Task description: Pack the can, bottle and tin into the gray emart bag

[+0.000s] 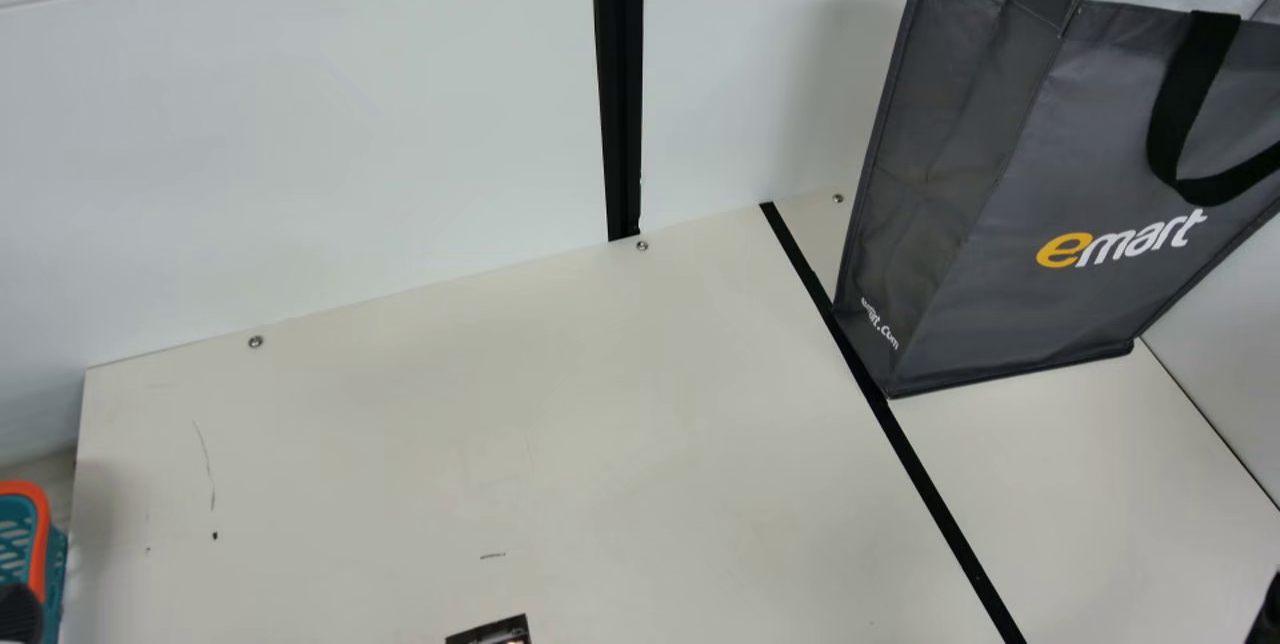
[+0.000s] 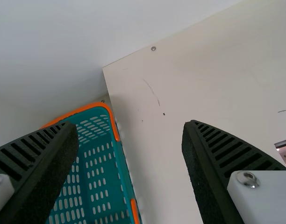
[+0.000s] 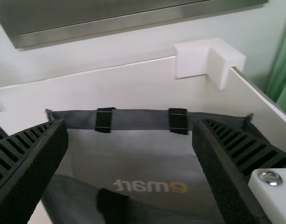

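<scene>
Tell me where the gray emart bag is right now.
In the main view, the gray emart bag stands upright on the right side of the table, its lower left edge along the black strip.

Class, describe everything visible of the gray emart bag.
The gray emart bag looks like coated fabric, with black strap handles, pale inside and white-and-yellow lettering. It stands upright and open-mouthed on the table, a bottom corner meeting the black strip. The open right gripper is near its mouth; contact is unclear.
</scene>
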